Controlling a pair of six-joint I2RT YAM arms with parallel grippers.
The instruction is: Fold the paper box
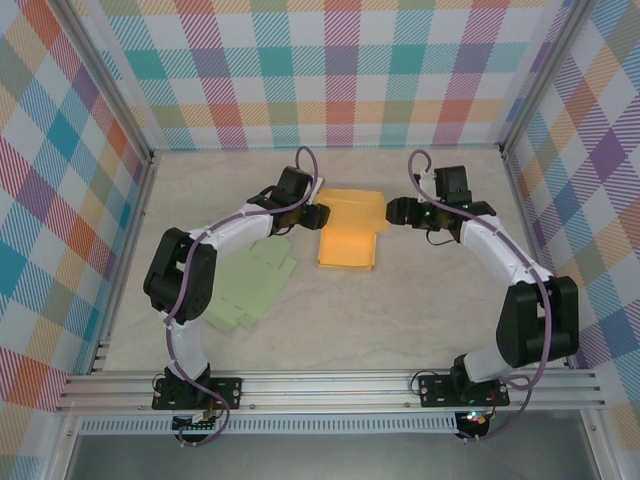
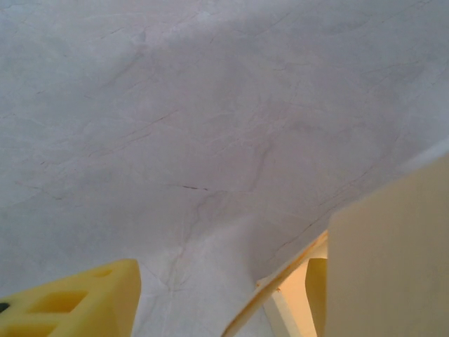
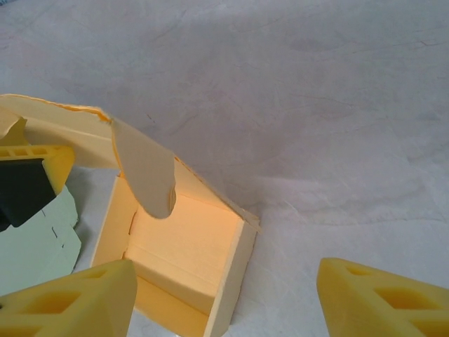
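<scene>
The yellow-orange paper box (image 1: 348, 235) lies mid-table, its near part a tray with raised walls and its far part the open lid. My left gripper (image 1: 318, 215) sits at the box's left side. In the left wrist view the left gripper (image 2: 221, 298) is open, with a thin wall edge of the box (image 2: 280, 284) standing between its fingers and a pale panel (image 2: 393, 260) covering the right side. My right gripper (image 1: 392, 212) hovers at the box's right side. Seen from its wrist, the right gripper (image 3: 224, 302) is open over the box's right wall (image 3: 235, 274); a rounded flap (image 3: 147, 175) hangs over the open cavity.
A flat pale green paper sheet (image 1: 255, 285) lies left of the box under the left arm, and its corner (image 3: 35, 246) shows in the right wrist view. Checked walls enclose the marble table (image 1: 430, 310) on three sides.
</scene>
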